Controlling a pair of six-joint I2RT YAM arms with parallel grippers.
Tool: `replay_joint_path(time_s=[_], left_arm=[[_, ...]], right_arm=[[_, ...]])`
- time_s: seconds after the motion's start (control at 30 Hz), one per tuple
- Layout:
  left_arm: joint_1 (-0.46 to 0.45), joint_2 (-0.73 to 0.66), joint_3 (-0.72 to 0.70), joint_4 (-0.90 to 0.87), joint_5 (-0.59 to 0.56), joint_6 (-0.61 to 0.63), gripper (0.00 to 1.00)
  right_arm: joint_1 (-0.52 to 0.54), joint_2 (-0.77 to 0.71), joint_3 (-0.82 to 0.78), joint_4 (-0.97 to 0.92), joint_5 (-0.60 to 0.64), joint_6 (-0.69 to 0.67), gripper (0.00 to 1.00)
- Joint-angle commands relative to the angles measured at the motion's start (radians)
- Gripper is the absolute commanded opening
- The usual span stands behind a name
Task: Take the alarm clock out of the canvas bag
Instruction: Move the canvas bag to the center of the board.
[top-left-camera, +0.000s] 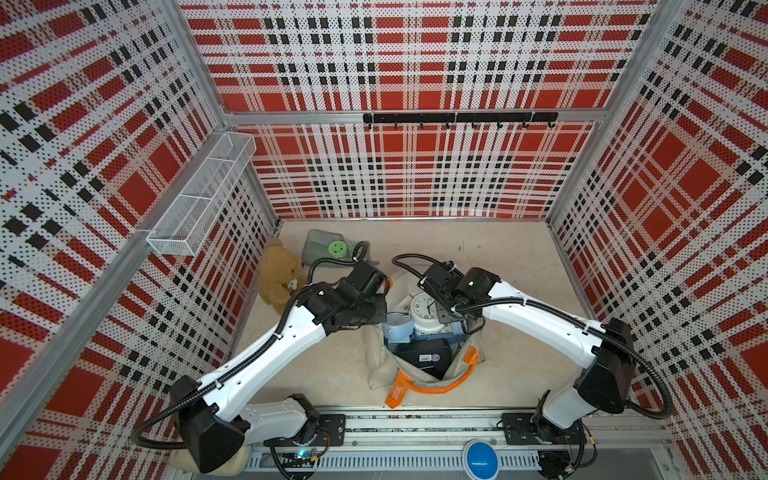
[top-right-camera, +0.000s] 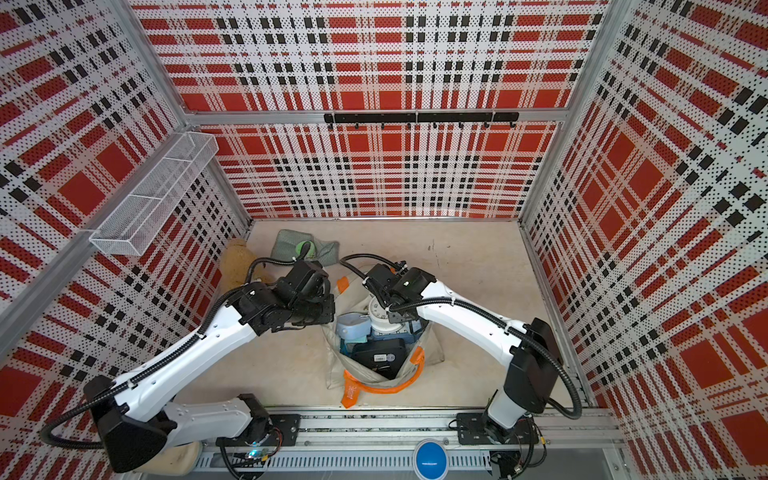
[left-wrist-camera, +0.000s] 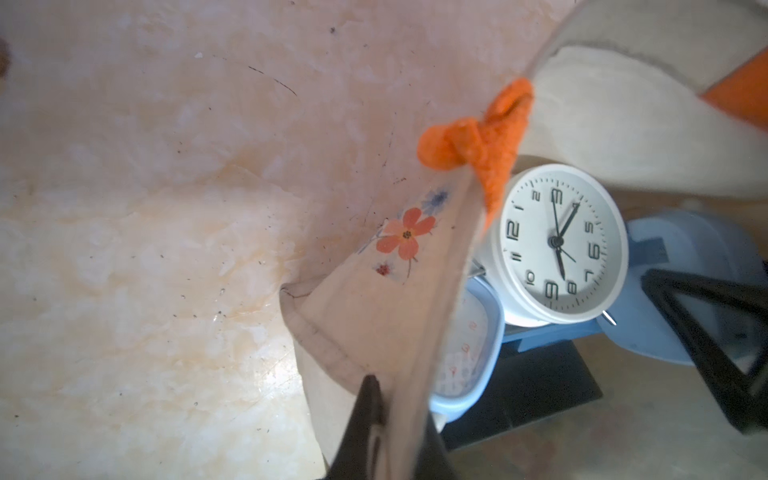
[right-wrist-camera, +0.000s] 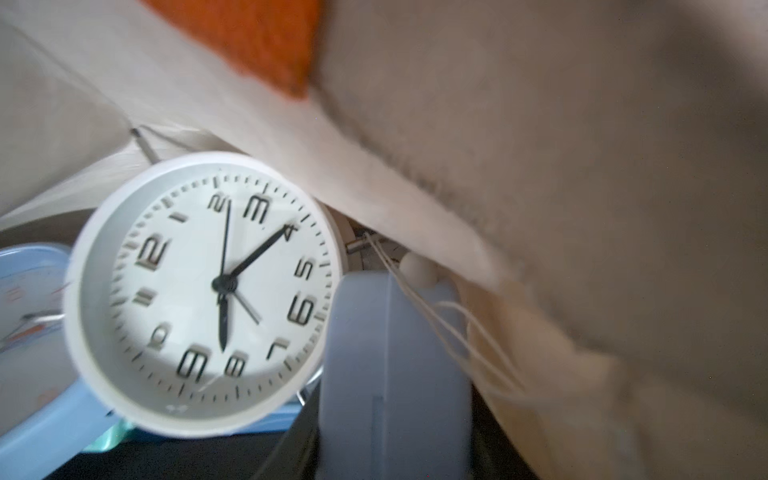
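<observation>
One clock (top-left-camera: 424, 307) sits inside the bag (top-left-camera: 380, 365) on blue items (top-left-camera: 397, 328), just beside the right gripper (top-left-camera: 449, 313) (whether its jaws grip anything I cannot tell). The left gripper (left-wrist-camera: 388, 399) is pinched closed on the bag's rim, with the clock just beyond its tips.

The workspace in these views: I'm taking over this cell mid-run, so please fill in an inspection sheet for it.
Surface: beige marbled tabletop, scuffed.
Job's things: white alarm clock face up inside the open canvas bag, atop other contents.
Clutter: black box and pale blue items in the bag; teddy bear and grey-green cloth with a green disc outside it.
Grippers: left gripper jaws shut on the bag's rim; right gripper beside the clock, jaws unclear.
Cables: black conduit running along each arm.
Surroundings: red plaid perforated walls, white mesh basket, black hook rail.
</observation>
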Motion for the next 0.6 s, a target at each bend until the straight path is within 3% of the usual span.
replay_joint_path(time_s=[0.0,0.27,0.57], left_arm=[[0.070,-0.022,0.049,-0.023,-0.039,0.078,0.00],[0.220,-0.056,0.109,-0.072,-0.030,0.167,0.00],[0.499,-0.075,0.140,-0.087,0.054,0.236,0.00]], right_arm=[[0.003,-0.100,0.072,0.053,-0.068,-0.068,0.34],[0.003,-0.102,0.232,0.091,-0.200,-0.161,0.34],[-0.022,-0.075,0.475,0.081,-0.219,-0.276,0.35]])
